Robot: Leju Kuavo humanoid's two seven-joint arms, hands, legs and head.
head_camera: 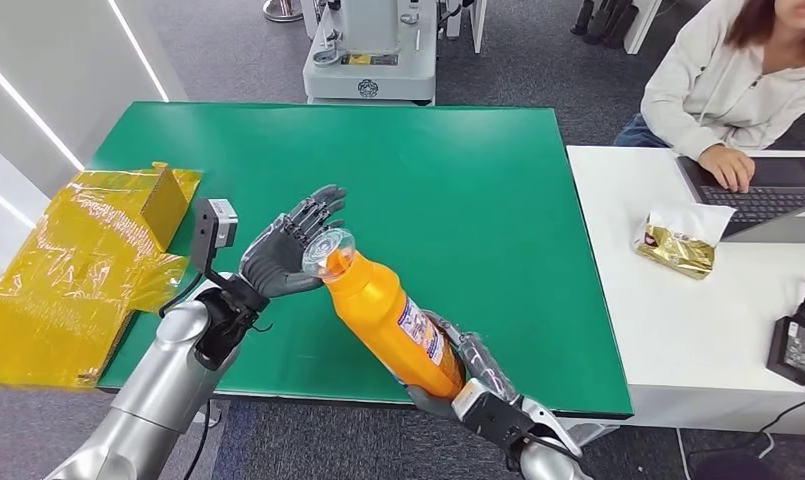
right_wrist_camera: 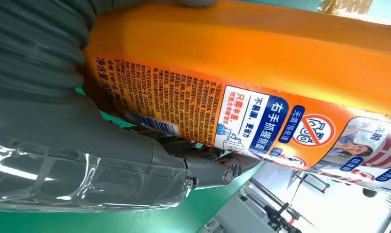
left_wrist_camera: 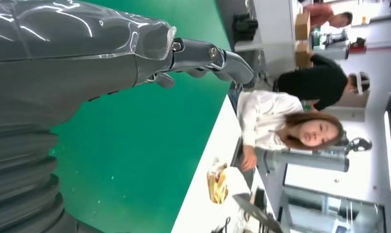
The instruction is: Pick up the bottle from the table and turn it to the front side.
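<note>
table with green top fills most of your head view, and a white desk stands just beside it on the right. at that desk a person in a light top has one hand on a laptop; a gold snack bag and a black power adapter lie there too. yellow wrapped packages lie at the left end of the green table, partly over its edge. the orange bottle is lifted over the near edge, tilted, its clear cap pointing up and left. your right hand holds its lower body, fingers wrapped around it under the label. your left hand is at the cap, palm toward it, fingers spread apart; you cannot tell if it touches.
</note>
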